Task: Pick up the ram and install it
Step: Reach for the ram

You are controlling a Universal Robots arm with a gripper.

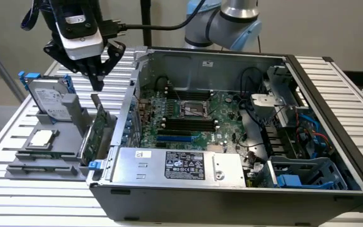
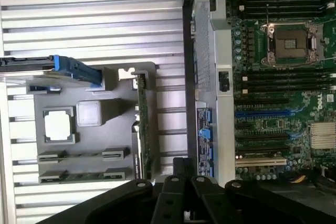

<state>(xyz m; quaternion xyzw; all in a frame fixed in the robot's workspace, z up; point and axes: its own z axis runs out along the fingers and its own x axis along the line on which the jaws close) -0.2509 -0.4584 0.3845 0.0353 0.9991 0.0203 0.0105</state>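
The ram (image 1: 43,154) is a thin green stick lying in a slot of the grey holder (image 1: 68,142) at the exterior view's left, with a second stick (image 1: 43,168) in the slot beside it. In the wrist view these are the ram (image 2: 84,156) and the second stick (image 2: 84,174) in the holder (image 2: 115,129). My gripper (image 1: 98,84) hangs above the holder, over the top of the upright green expansion card (image 1: 96,132), touching nothing. Its fingers (image 2: 173,174) are shut and empty. The black memory slots (image 1: 185,124) on the motherboard (image 2: 283,80) are empty.
The open computer case (image 1: 245,61) fills the middle, its side wall (image 2: 202,77) between holder and motherboard. The holder also carries a hard drive (image 1: 49,99) in blue rails and a square silver processor (image 1: 43,138). The processor socket (image 1: 193,109) and power supply (image 1: 175,165) are inside the case.
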